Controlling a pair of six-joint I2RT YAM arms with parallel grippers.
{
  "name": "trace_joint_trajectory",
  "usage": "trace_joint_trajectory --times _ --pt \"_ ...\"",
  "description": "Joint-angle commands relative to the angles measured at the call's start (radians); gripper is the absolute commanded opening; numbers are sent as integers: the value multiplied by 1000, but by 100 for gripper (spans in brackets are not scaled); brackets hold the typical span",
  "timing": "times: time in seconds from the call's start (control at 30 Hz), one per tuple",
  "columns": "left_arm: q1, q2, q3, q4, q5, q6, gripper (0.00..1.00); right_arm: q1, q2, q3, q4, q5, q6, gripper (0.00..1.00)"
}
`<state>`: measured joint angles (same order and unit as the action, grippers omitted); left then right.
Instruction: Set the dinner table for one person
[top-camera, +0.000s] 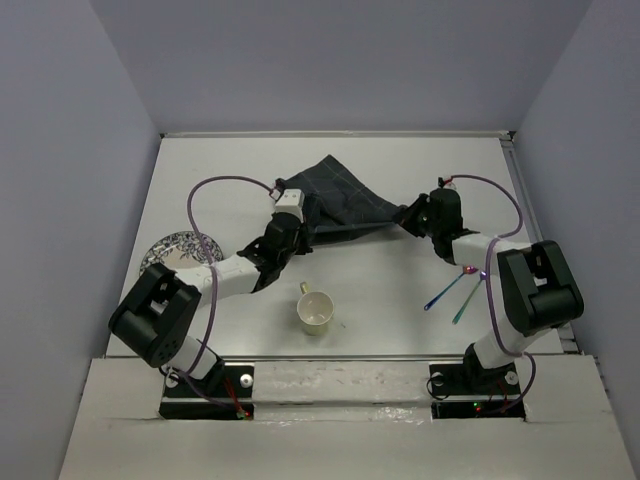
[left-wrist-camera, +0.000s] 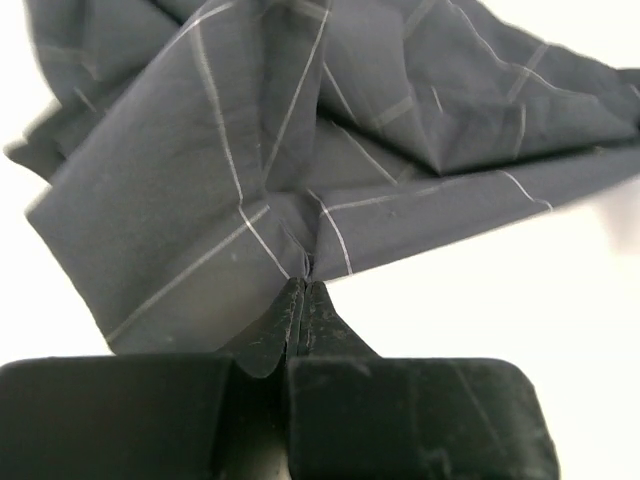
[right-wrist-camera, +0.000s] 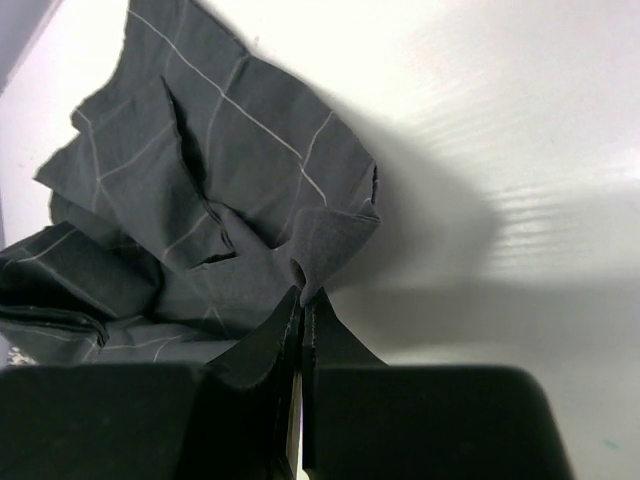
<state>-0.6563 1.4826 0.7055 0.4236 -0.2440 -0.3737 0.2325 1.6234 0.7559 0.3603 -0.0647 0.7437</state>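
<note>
Overhead view: a white surface (top-camera: 390, 290) fills the middle of the frame, with lilac walls (top-camera: 60, 200) around it. A dark grid-lined cloth (top-camera: 345, 200) lies bunched at upper centre. The left gripper (top-camera: 306, 216) is clamped on the cloth's left edge and the right gripper (top-camera: 408, 216) on its right corner. Both wrist views show fabric pinched between pressed-together fingers. A cream cup (top-camera: 316, 311) stands at lower centre. A patterned plate (top-camera: 175, 250) sits at left, partly hidden by the left arm. A blue utensil (top-camera: 447, 289) and a green utensil (top-camera: 468, 299) lie at right.
</note>
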Motion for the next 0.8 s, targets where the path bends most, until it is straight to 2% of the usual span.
trace_joint_trajectory --times 0.0,0.03,0.07,0.13,0.4,0.63,0.77 --pt "47 -67 -93 128 61 -45 2 -30 -25 -32 17 115 -64 0" --pt "49 -74 -107 148 77 -45 9 -30 -26 -36 17 118 -67 0" --pt "47 -90 -118 164 101 -41 24 -30 -36 -43 16 126 -76 0" --pt "47 -108 -142 181 98 -44 37 -30 -46 -49 5 138 -82 0" --pt "20 -91 -98 139 71 4 39 -30 -106 -93 -30 184 -109 0" --pt "-120 57 83 -24 6 117 41 -30 -109 -95 -31 166 -121 0" --pt "-141 140 159 -120 -60 144 54 -30 -117 -98 -30 161 -121 0"
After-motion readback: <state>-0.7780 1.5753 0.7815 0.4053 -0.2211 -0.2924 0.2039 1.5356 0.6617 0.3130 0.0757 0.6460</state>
